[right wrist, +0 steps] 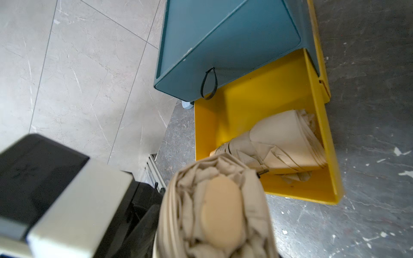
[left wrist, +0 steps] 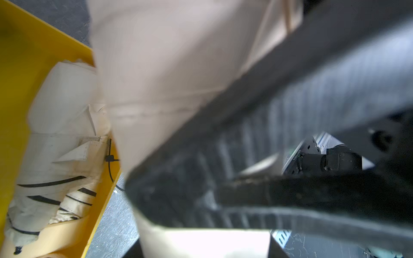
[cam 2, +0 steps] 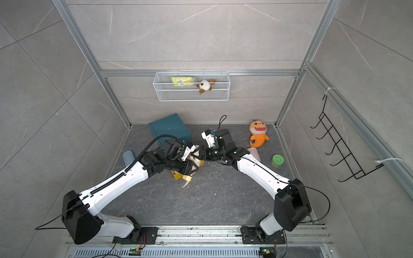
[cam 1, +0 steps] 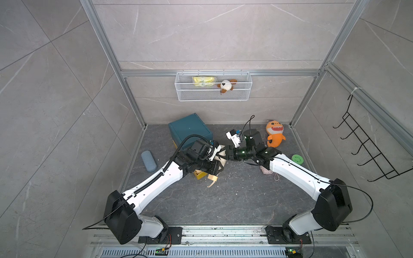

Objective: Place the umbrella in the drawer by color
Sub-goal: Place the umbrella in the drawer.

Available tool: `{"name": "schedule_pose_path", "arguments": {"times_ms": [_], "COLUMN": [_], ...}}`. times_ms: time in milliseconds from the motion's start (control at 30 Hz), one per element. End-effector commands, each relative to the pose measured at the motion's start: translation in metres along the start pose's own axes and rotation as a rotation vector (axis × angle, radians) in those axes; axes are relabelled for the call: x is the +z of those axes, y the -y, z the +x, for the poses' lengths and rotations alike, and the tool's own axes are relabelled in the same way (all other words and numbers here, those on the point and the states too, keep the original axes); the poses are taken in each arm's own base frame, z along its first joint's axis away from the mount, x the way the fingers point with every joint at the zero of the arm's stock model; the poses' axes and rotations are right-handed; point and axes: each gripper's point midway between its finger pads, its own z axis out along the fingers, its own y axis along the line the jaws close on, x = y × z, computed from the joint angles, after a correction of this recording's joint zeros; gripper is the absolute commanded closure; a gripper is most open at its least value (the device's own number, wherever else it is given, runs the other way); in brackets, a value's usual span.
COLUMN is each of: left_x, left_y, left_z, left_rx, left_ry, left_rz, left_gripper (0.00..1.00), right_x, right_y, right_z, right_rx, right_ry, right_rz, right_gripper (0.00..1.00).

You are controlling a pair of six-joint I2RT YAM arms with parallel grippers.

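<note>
Two end effectors meet above the yellow drawer [right wrist: 245,107]. The left end effector [left wrist: 143,196] has its fingers partly closed, pinching the cloth of a folded beige umbrella [right wrist: 219,212] held in the air. The right end effector [cam 1: 229,154] is at the capped end of this umbrella; it stands about half open; whether its fingers are moving I cannot tell. The drawer is pulled out of a teal cabinet [right wrist: 223,44], and a second umbrella [right wrist: 286,138], beige with black lines, lies inside it. The dark stone worktop [cam 1: 223,201] carries also an orange shark toy [cam 1: 274,134], a green tin [cam 1: 297,159] and a grey-blue case [cam 1: 148,160]. A wire basket [cam 1: 201,96] hangs on the grey tiled back wall.
</note>
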Motion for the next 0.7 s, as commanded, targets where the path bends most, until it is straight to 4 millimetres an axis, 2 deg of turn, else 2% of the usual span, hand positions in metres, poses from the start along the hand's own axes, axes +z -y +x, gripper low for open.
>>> {"name": "schedule_pose_path", "arguments": {"times_ms": [0,133,300,367,500,667], "left_x": [-0.019,-0.024,-0.040,-0.054,-0.092,-0.121], "left_y": [0.014,0.010,-0.002,-0.005,-0.013,-0.023], "left_z": [-0.029,-0.030,-0.035,-0.038,-0.042,-0.036], "left_rx": [0.081,0.078,0.040,0.016,-0.043,-0.121], "left_ry": [0.102,0.116,0.175,0.214,0.317,0.388], "left_rz": [0.010,-0.017,-0.105,-0.134,-0.194,-0.197], "left_gripper": [0.65,0.61,0.25,0.16,0.07,0.03], "right_x": [0.004,0.005,0.006,0.006,0.005,0.007], "right_y": [0.003,0.005,0.004,0.000,-0.009,-0.017], "right_z": [-0.003,-0.005,-0.013,-0.020,-0.037,-0.063], "right_rx": [-0.022,-0.027,-0.013,-0.005,0.016,0.051], "right_ry": [-0.002,-0.002,0.045,0.076,0.158,0.282], "right_rz": [0.022,0.032,0.017,-0.001,-0.049,-0.116], "right_gripper": [0.60,0.72,0.76,0.76,0.77,0.78]}}
